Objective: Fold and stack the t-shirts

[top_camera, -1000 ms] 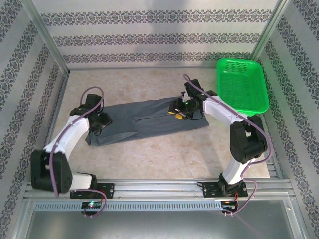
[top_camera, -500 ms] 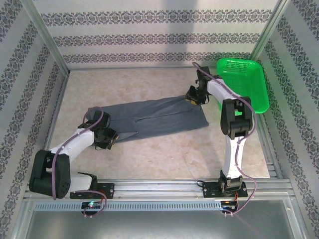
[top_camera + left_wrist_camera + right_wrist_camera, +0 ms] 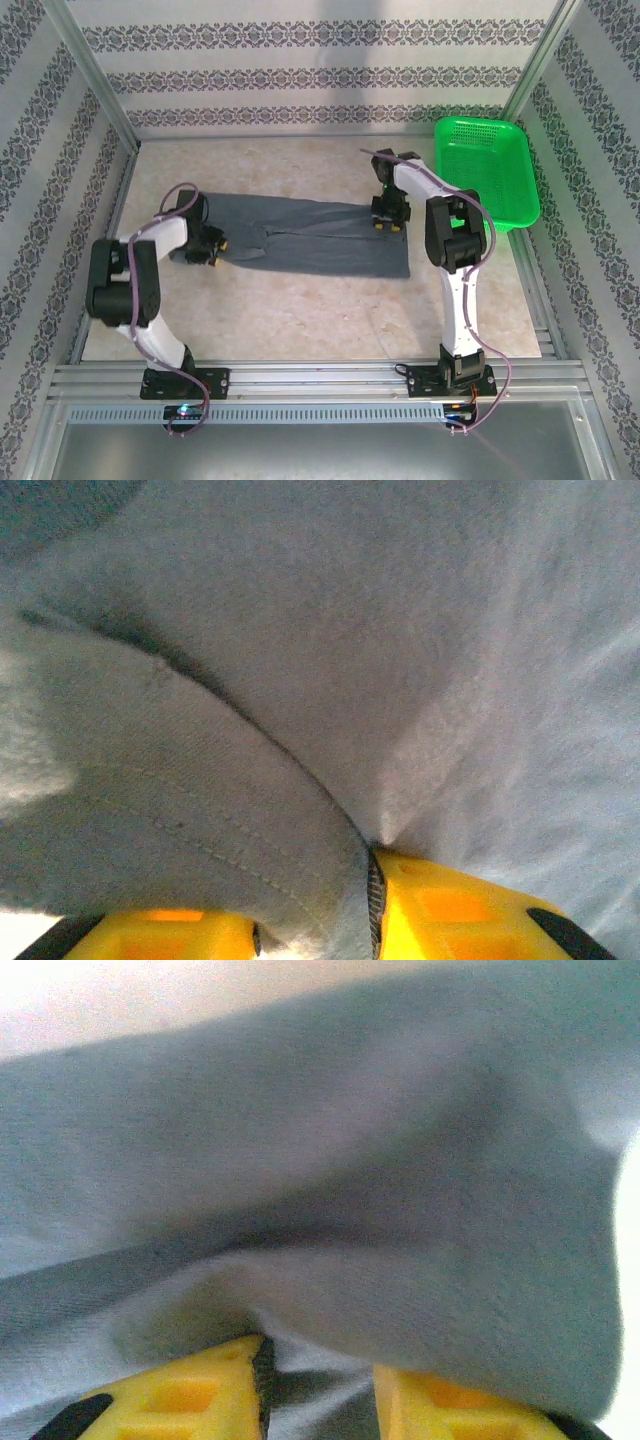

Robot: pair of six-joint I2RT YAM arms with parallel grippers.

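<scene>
The dark slate-grey t-shirt [image 3: 310, 235] lies on the table as a long folded band running left to right. My left gripper [image 3: 214, 246] sits at the band's left end, and its yellow fingers [image 3: 455, 915] are partly open around a stitched fold of the t-shirt [image 3: 300, 660]. My right gripper [image 3: 388, 216] is at the band's upper right corner. In the right wrist view the grey t-shirt [image 3: 330, 1160] drapes over both yellow fingers [image 3: 185, 1395] and lies between them.
An empty green basket [image 3: 485, 175] stands at the back right, just beyond the right arm. Patterned walls close in the beige table [image 3: 300, 320] on three sides. The arm bases and a metal rail [image 3: 320, 380] run along the near edge.
The left gripper has moved back from the shirt's front-left edge, and the right gripper has come slightly nearer. The band now lies more level and straighter than before.
</scene>
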